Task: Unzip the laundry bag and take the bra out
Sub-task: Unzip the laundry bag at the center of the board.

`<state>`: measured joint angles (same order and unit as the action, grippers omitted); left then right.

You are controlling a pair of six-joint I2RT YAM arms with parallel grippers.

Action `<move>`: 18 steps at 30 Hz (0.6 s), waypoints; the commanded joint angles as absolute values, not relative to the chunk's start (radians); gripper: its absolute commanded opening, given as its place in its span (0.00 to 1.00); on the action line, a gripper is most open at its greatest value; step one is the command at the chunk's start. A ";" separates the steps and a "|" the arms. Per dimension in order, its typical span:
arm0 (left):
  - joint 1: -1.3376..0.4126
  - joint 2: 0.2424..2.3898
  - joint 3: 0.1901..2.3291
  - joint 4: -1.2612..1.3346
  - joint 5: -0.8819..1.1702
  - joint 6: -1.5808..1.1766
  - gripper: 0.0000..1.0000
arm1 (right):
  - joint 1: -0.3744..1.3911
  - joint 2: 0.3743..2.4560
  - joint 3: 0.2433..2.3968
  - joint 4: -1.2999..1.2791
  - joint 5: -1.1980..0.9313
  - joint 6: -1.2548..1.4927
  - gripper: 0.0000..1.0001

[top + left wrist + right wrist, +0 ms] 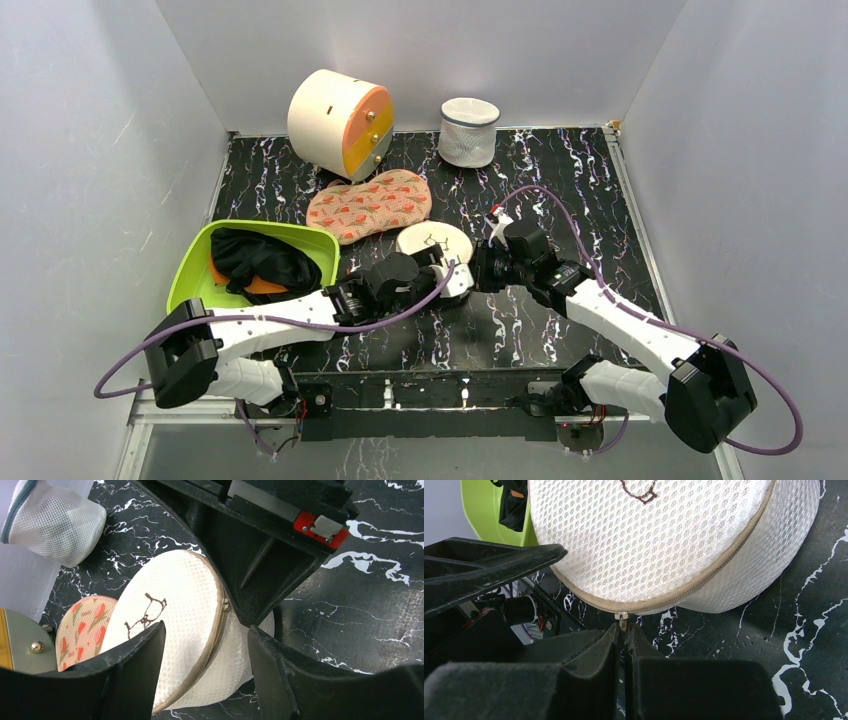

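Note:
The laundry bag (pixel 432 242) is a round cream mesh dome with tan zip trim and a black line drawing, tilted on the black marble table. My left gripper (pixel 450 272) straddles its near edge. In the left wrist view the bag (pixel 185 610) fills the gap of that gripper (pixel 206 628), one finger (pixel 135 665) on the flat face and the other against the dome side. My right gripper (pixel 624 628) is shut on the small metal zip pull (pixel 623 617) hanging from the closed zip of the bag (pixel 664 535). The bra is hidden.
A green bin (pixel 195 268) with a black garment (pixel 262 260) sits at the left. An orange patterned cloth (pixel 370 205) lies behind the bag. A cream round box with orange drawers (pixel 340 122) and a white cylindrical mesh bag (pixel 468 130) stand at the back wall.

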<state>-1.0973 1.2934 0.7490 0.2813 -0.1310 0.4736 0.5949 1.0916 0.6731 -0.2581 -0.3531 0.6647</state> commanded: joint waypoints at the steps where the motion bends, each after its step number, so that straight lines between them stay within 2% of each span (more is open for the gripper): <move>1: -1.106 1.319 0.783 0.262 -0.120 0.497 0.60 | 0.601 1.068 0.730 -0.215 -0.342 0.670 0.00; 5: -1.108 1.347 0.795 0.264 -0.161 0.500 0.49 | 0.604 1.067 0.741 -0.216 -0.345 0.670 0.00; 6: -1.106 1.350 0.795 0.271 -0.172 0.500 0.43 | 0.603 1.067 0.741 -0.219 -0.343 0.667 0.00; 8: -1.108 1.338 0.792 0.288 -0.185 0.490 0.22 | 0.604 1.071 0.750 -0.248 -0.324 0.641 0.00; 11: -1.108 1.309 0.777 0.315 -0.212 0.494 0.09 | 0.603 1.076 0.784 -0.308 -0.257 0.588 0.00; 14: -1.109 1.279 0.764 0.336 -0.229 0.498 0.01 | 0.595 1.082 0.852 -0.383 -0.164 0.510 0.00; 16: -1.110 1.248 0.749 0.360 -0.233 0.498 0.00 | 0.541 1.109 0.888 -0.423 -0.123 0.450 0.00; 18: -1.111 1.229 0.738 0.371 -0.233 0.501 0.00 | 0.434 1.151 0.895 -0.418 -0.197 0.420 0.00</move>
<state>-1.1038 1.2957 0.7540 0.3225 -0.2150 0.4988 0.5705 1.1061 0.8478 -0.3996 -0.1974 0.5034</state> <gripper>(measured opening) 0.027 0.029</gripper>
